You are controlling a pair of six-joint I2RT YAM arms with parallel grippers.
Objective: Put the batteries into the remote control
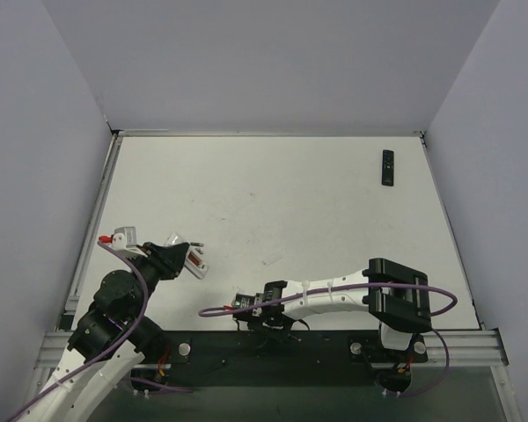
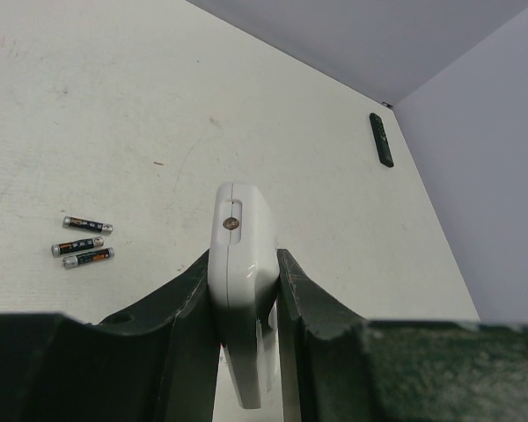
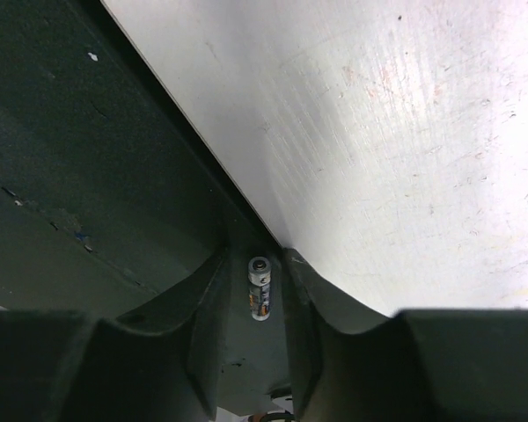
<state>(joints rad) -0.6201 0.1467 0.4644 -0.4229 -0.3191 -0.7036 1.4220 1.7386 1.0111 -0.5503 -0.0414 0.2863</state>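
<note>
1. Plainly, the main slip risk is at the right gripper point(image 3: 257, 255). Its narrow jaws flank one battery point(image 3: 260, 290), and we cannot tell whether they pinch it. A round cell caught off-centre may squirt out or roll.
2. That battery lies on the dark strip point(image 3: 88, 176) just beside the table point(image 3: 378, 132) edge. A finger could catch that edge, and a dropped cell could run along the strip.
3. Our left gripper point(image 2: 244, 259) clamps the white remote point(image 2: 238, 229) on edge above the table. We judge that pressing a cell in could twist it in the grip.
4. Three more batteries point(image 2: 81, 246) lie loose together on the table, where a careless sweep could scatter them.
5. We see open surface mid-table. The black remote point(image 2: 381, 139) lies well apart, near the far corner.
</note>
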